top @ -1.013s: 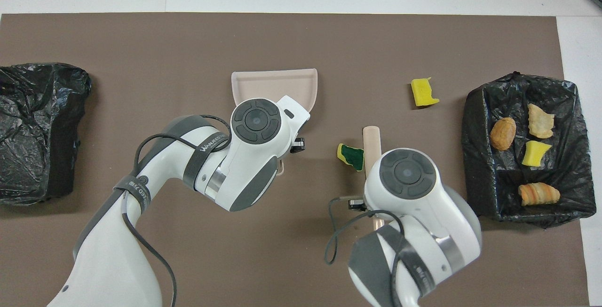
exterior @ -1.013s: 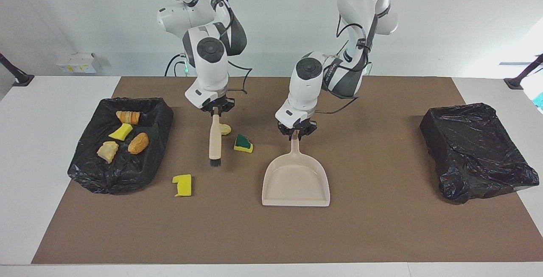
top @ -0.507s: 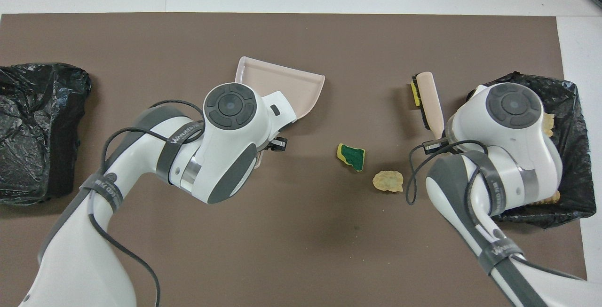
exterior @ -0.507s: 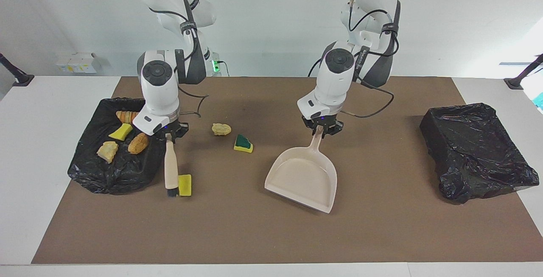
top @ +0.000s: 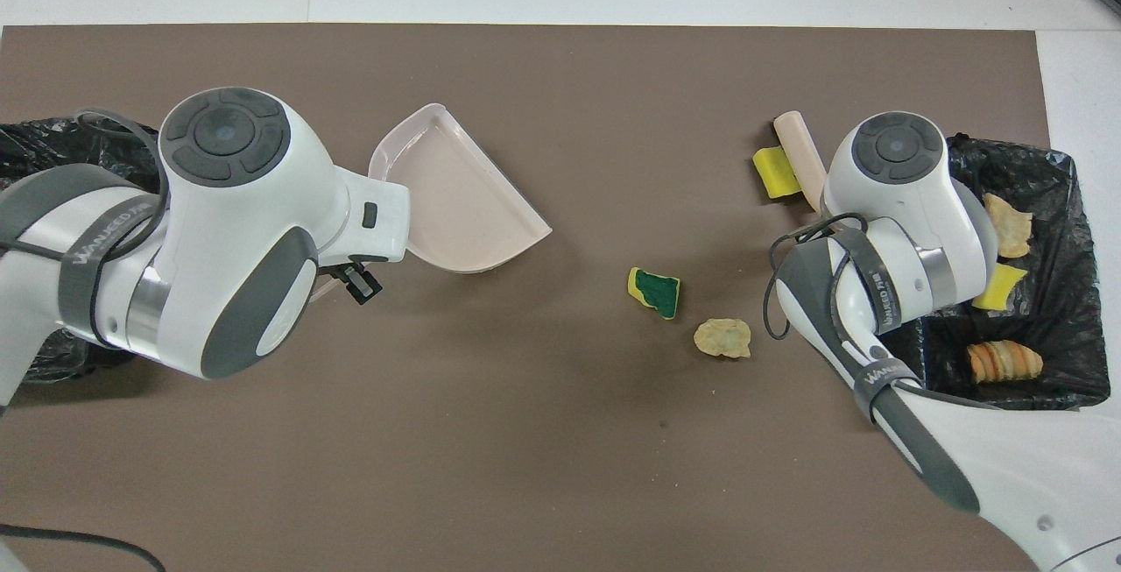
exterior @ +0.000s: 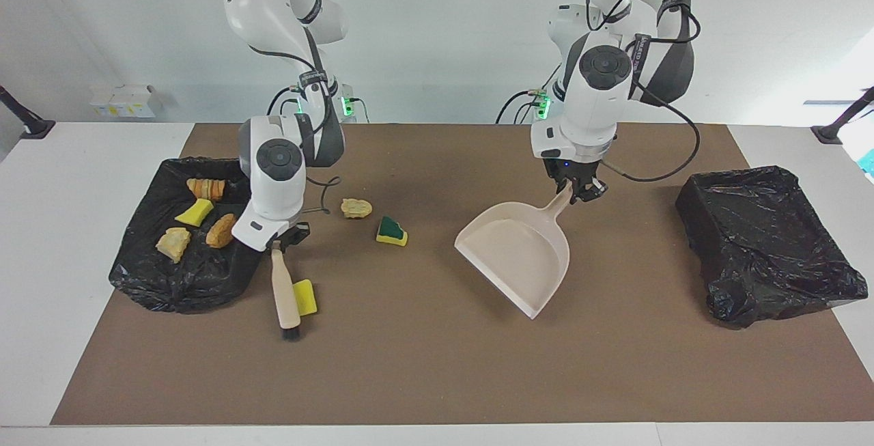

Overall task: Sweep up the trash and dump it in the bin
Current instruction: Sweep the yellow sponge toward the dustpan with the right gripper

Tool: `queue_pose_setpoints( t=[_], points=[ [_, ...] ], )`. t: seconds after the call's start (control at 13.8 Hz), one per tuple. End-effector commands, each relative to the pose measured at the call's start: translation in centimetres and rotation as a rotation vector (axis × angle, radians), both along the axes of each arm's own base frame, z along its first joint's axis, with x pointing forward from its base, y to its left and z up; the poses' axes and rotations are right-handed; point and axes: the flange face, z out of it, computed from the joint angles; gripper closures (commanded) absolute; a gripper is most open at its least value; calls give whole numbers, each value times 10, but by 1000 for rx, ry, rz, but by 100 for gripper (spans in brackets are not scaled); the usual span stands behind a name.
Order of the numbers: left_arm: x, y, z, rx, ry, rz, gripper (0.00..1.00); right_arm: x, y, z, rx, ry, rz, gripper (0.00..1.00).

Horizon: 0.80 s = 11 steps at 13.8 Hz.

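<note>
My right gripper (exterior: 281, 244) is shut on the handle of the beige brush (exterior: 284, 289), whose black bristles (exterior: 291, 331) point down at the mat. A yellow sponge piece (exterior: 305, 297) (top: 772, 173) lies right against the brush head. A green-topped sponge wedge (exterior: 391, 231) (top: 655, 290) and a tan lump (exterior: 356, 207) (top: 722, 337) lie on the mat mid-table. My left gripper (exterior: 580, 190) is shut on the handle of the beige dustpan (exterior: 519, 255) (top: 455, 204), which hangs tilted and holds nothing.
A black-lined bin (exterior: 143, 275) (top: 1051, 169) at the right arm's end holds several scraps. A second black-lined bin (exterior: 765, 241) stands at the left arm's end, largely covered by the left arm in the overhead view. A brown mat (exterior: 437, 378) covers the table.
The right arm carried the brush from mid-table to beside the yellow sponge piece by its bin. The left arm swung the dustpan toward its own end and turned it.
</note>
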Motion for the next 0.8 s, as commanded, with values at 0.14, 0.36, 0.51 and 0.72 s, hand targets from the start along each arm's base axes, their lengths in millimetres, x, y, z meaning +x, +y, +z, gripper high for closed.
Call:
queue_pose_setpoints(
  t=[0.14,0.36,0.51,0.72],
  points=[
    [-23,24,-8,43,31,-229,100,-28,71,6,94,79,85,100],
    [-35,47,-21,36,71,-367,100,-43,93,5,183,125,118,100],
    [-42,47,-36,28,89,-460,100,-51,115,5,261,156,159,100],
    [-47,47,-56,26,100,-473,100,-64,150,10,344,203,255,100]
  ],
)
